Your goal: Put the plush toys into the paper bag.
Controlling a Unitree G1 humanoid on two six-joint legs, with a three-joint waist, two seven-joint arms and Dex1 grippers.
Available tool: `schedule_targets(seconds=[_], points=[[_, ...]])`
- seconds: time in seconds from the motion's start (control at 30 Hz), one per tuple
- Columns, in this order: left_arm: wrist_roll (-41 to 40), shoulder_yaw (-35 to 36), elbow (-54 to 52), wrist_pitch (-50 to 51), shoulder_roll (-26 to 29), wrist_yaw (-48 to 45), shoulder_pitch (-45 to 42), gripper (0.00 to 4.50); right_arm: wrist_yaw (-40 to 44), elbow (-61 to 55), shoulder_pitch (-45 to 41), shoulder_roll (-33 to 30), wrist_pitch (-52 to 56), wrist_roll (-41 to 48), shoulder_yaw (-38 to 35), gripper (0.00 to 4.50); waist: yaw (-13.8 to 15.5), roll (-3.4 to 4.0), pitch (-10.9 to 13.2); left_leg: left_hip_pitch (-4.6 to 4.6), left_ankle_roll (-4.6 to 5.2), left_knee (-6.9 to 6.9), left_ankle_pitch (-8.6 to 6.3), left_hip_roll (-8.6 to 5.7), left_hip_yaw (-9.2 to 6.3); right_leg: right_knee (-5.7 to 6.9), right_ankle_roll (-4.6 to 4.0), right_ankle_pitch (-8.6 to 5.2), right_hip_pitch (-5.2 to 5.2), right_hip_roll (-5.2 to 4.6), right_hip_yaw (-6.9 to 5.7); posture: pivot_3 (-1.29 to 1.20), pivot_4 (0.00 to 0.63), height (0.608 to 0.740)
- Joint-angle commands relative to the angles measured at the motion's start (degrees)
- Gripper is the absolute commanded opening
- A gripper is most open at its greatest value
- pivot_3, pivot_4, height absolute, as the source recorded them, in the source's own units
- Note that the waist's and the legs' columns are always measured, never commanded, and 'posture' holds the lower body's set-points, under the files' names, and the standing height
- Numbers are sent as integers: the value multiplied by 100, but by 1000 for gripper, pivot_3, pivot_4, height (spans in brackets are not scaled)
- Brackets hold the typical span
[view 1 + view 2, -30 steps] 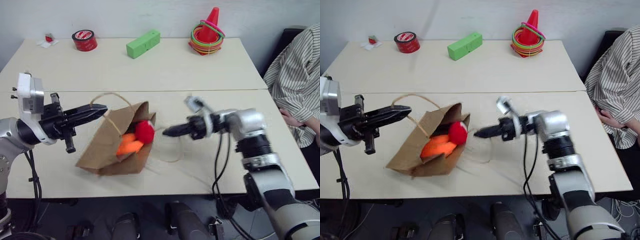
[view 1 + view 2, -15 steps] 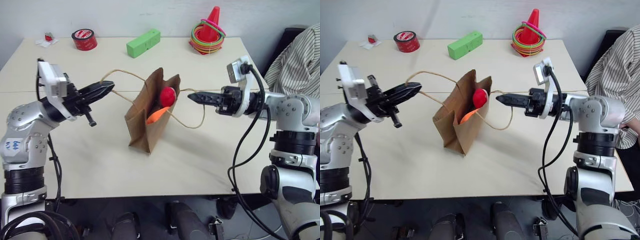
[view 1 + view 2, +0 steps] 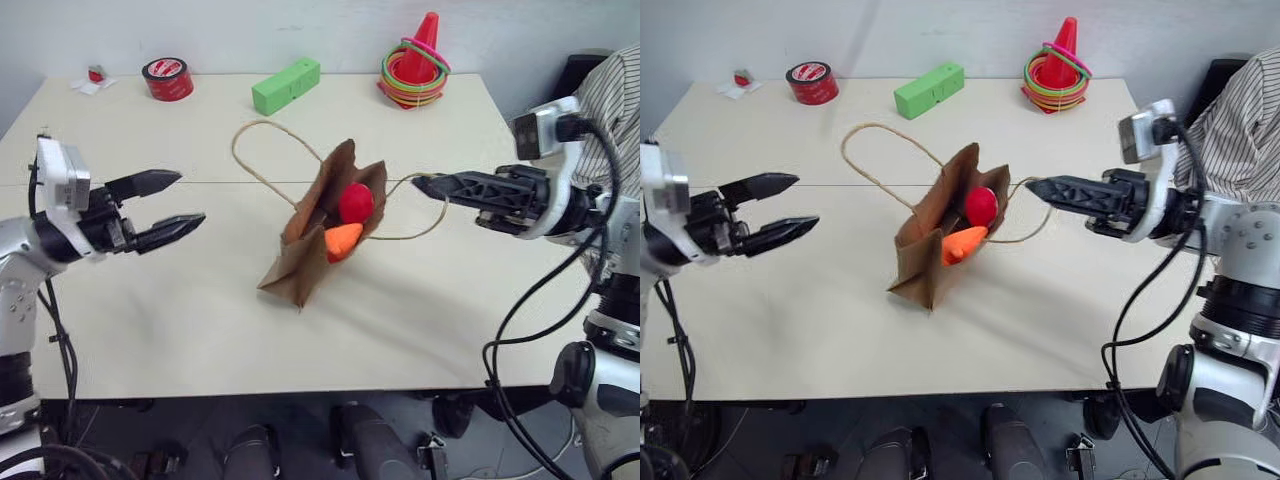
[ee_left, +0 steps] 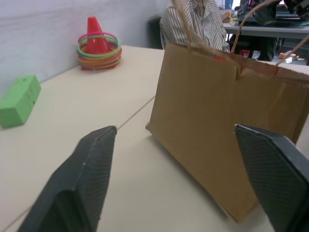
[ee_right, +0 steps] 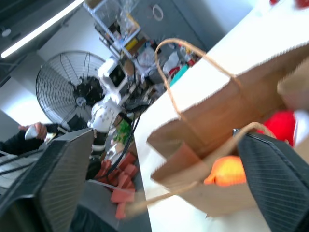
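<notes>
plush toys (image 3: pixel 350 220) inside tilted paper bag (image 3: pixel 310 255), both grippers' jaws spread, empty

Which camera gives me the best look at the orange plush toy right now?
The left eye view: the orange plush toy pokes from the mouth of the paper bag, below the red one; the right eye view shows the same. The right wrist view shows a blurred orange patch, and the left wrist view shows the bag's outer wall.

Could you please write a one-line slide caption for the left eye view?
Both toys sit in the paper bag between the open left hand and right hand.
</notes>
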Motion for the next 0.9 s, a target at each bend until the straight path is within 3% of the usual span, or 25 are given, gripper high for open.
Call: schedule_targets(seconds=[0.03,0.33,0.9], points=[[-135,340,-297,-11,38,37,190,4485,-118,-144,2,106,-89,368,-120,4500,-3,0,0,0,0,1,0,-1,0,1,0,0,0,-1,0,0,150,740],[-11,272,-483,-212,-244,212,419,4485,-208,60,-432,518,-777,252,562,4500,-17,1,0,1,2,3,1,-2,0,3,4,3,1,0,1,0,150,740],[-2,150,-892,-457,-764,610,731,4485,924,510,-1826,402,-1662,-568,2205,4500,-6,1,0,-4,10,1,-5,0,0,-10,3,3,2,-3,-3,0,150,740]])
